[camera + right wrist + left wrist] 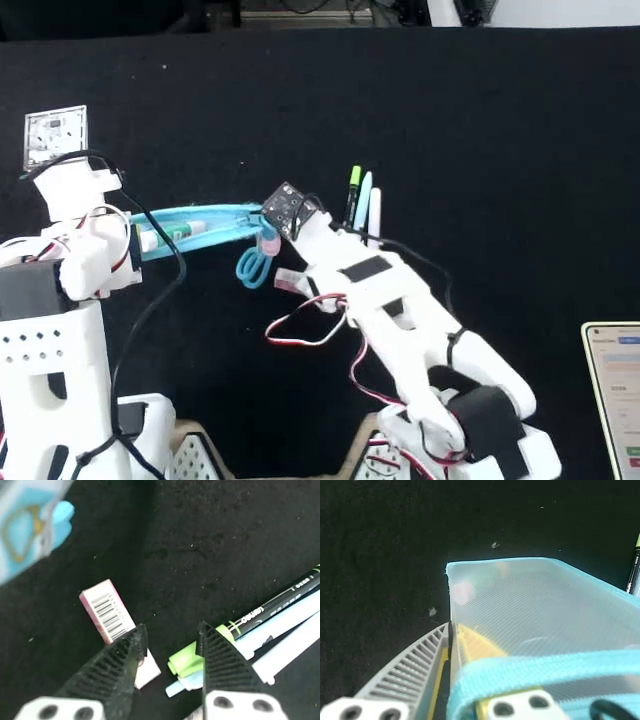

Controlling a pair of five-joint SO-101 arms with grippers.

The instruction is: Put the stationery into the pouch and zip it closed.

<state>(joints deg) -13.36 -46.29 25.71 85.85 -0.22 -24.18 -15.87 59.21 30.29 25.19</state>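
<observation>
- The left gripper (138,243) is clamped on the left end of the pouch (200,228). In the left wrist view the clear, turquoise-edged wall lies against one grey ribbed finger (412,667).
- The pouch stretches from that grip toward the middle of the table (480,110), on its left half. A white-and-green item (178,235) shows inside it.
- Something blue and looped sits just beside the pouch's right end, on the side nearer the table's front edge. What it is, and whether any part of it is inside the pouch, I cannot tell.
- The right gripper (172,630) is partly open and holds nothing. Its black ribbed fingers hang over the table between a pink eraser (107,612) and the pens' ends.
- Three pens lie side by side near the table's middle — a green highlighter (354,183), a light blue pen (364,195) and a white pen (375,210) — all pointing toward the far edge.
- A white square tag (55,135) lies near the left edge, and a screen (612,400) is at the right edge toward the front corner.
</observation>
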